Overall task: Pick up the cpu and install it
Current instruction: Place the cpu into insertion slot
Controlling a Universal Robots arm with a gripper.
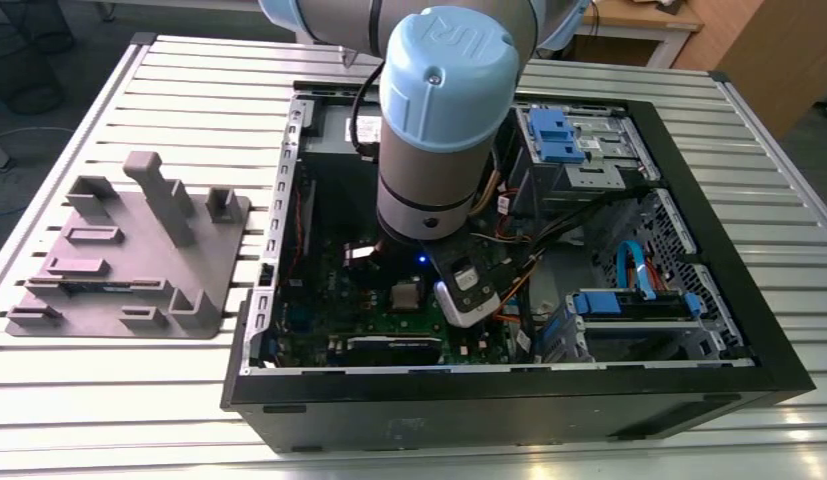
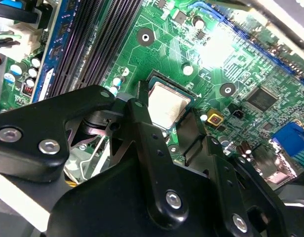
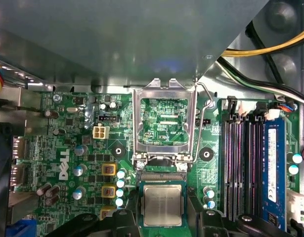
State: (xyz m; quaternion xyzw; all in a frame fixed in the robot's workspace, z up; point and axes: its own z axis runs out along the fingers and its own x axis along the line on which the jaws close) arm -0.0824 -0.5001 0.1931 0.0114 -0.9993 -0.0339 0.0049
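Observation:
The cpu (image 3: 162, 203), a small silvery square chip, lies level in the socket of the green motherboard (image 3: 67, 148). In both wrist views my gripper (image 2: 166, 112) straddles it, with one black finger (image 2: 142, 111) against each of two opposite edges, shut on the chip. The hinged metal socket frame (image 3: 164, 123) stands open just beyond the chip. In the exterior view the arm (image 1: 440, 120) reaches straight down into the open computer case (image 1: 520, 390).
Black memory slots (image 3: 240, 168) and a blue memory stick run beside the socket. Yellow and black cables (image 3: 270, 49) hang near the case wall. Drive bays with blue clips (image 1: 567, 140) fill the case's right side. A grey fixture block (image 1: 133, 250) stands on the slatted table at the exterior view's left.

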